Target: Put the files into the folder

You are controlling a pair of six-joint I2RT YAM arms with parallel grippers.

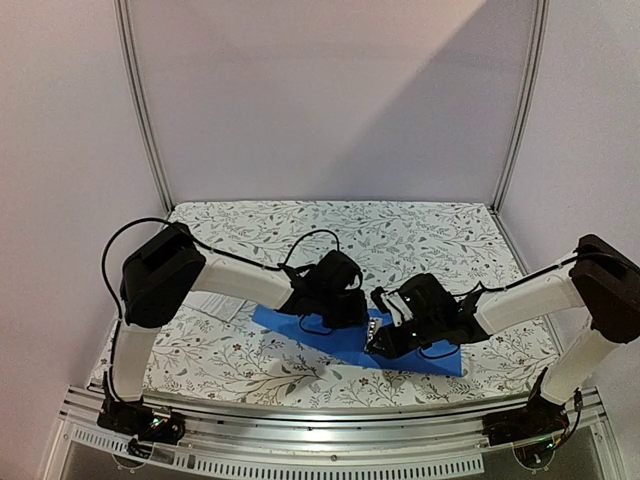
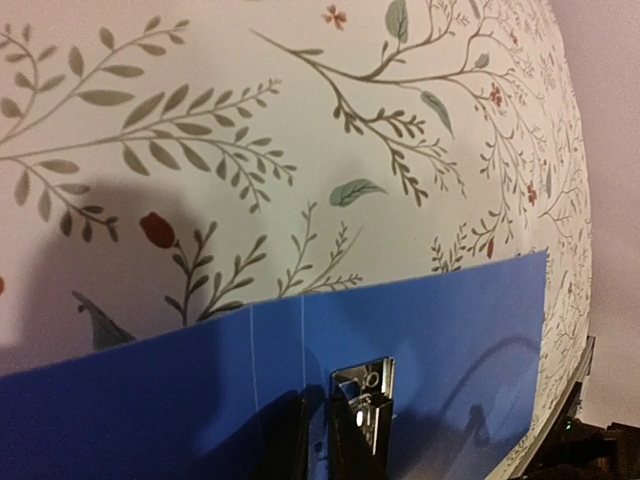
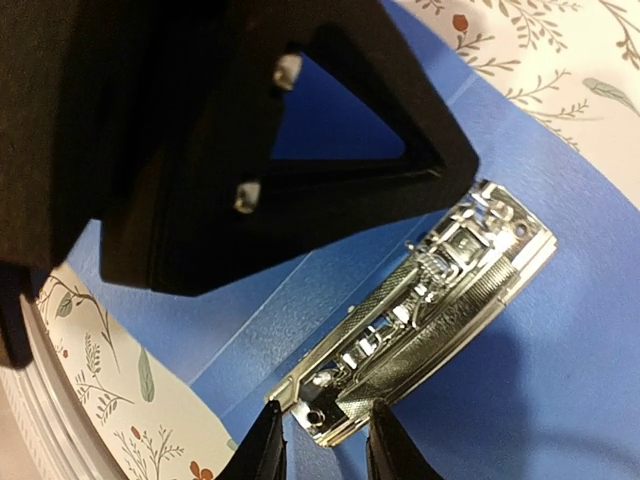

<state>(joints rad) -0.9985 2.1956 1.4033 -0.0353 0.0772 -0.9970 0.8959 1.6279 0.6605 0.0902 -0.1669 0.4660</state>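
The blue folder (image 1: pixel 300 325) lies open and flat on the floral tablecloth, its metal clamp (image 1: pixel 377 330) along the inner spine. My left gripper (image 1: pixel 340 300) is low over the folder's left cover; in the left wrist view (image 2: pixel 318 400) its jaws stand a narrow gap apart with nothing between them, the clamp's end (image 2: pixel 364 385) against the right finger. My right gripper (image 3: pixel 320 432) is open, its fingertips either side of the clamp's near end (image 3: pixel 345 400). A white printed file (image 1: pixel 218 305) lies left of the folder, mostly hidden under my left arm.
The floral cloth (image 1: pixel 400 235) covers the table, with metal frame posts (image 1: pixel 145 110) at the back corners and a rail (image 1: pixel 320 425) along the near edge. My left gripper body (image 3: pixel 250 130) hangs close above the clamp in the right wrist view.
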